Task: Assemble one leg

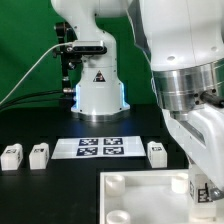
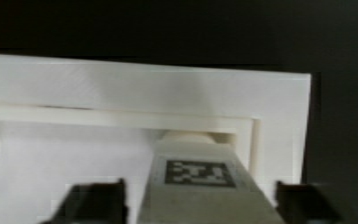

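My gripper (image 1: 207, 186) is opening around a leg (image 1: 210, 190), a small white block with a black-and-white tag. The leg is over the corner of the white tray-like panel (image 1: 135, 190) at the exterior view's right. In the wrist view the leg (image 2: 197, 176) sits between my two dark fingers (image 2: 98, 203), with the gripper (image 2: 202, 202) above the panel's raised rim (image 2: 247, 125). Whether the leg touches the panel is hidden. Three more legs lie on the table: two at the exterior view's left (image 1: 11, 155) (image 1: 39, 154) and one right of the middle (image 1: 157, 153).
The marker board (image 1: 100, 147) lies flat on the black table between the loose legs. The arm's white base (image 1: 98, 90) stands behind it, before a green backdrop. My own large wrist fills the exterior view's upper right.
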Robot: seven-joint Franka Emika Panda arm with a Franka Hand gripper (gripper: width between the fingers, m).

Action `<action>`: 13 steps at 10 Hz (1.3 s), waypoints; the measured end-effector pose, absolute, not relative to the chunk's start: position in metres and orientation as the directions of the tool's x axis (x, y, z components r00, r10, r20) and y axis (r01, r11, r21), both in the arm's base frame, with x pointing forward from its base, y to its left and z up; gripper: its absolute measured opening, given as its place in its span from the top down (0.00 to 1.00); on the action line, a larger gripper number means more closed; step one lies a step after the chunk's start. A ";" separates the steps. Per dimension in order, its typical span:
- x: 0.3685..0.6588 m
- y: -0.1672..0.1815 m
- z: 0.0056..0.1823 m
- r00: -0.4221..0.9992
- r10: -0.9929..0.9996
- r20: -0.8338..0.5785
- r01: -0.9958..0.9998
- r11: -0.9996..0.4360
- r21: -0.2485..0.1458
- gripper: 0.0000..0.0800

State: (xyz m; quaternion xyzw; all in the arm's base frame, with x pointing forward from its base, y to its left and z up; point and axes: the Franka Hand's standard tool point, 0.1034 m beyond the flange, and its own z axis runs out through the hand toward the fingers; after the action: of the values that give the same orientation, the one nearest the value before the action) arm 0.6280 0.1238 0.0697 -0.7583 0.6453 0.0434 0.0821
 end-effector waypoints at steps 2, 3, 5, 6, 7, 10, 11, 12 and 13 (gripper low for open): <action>0.629 0.122 0.070 0.455 -0.879 -0.142 -0.890 -0.442 -0.117 0.21; 0.630 0.122 0.071 0.580 -0.806 -0.116 -0.813 -0.567 -0.131 0.21; 0.629 0.121 0.070 0.722 -0.686 -0.089 -0.690 -0.708 -0.150 0.19; 0.629 0.120 0.070 0.810 -0.582 -0.068 -0.585 -0.795 -0.161 0.19; 0.629 0.114 0.071 0.901 -0.432 -0.041 -0.433 -0.890 -0.140 0.19; 0.635 0.107 0.076 0.992 -0.123 0.003 -0.122 -0.988 -0.096 0.19; 0.635 0.107 0.076 0.988 -0.158 -0.001 -0.157 -0.983 -0.097 0.40; 0.635 0.107 0.076 0.987 -0.159 -0.001 -0.158 -0.983 -0.097 0.40; 0.634 0.108 0.077 0.965 -0.260 -0.013 -0.260 -0.960 -0.101 0.64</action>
State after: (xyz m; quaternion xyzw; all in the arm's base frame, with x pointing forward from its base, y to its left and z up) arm 0.6344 0.1084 0.0765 -0.9900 0.1314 -0.0004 0.0512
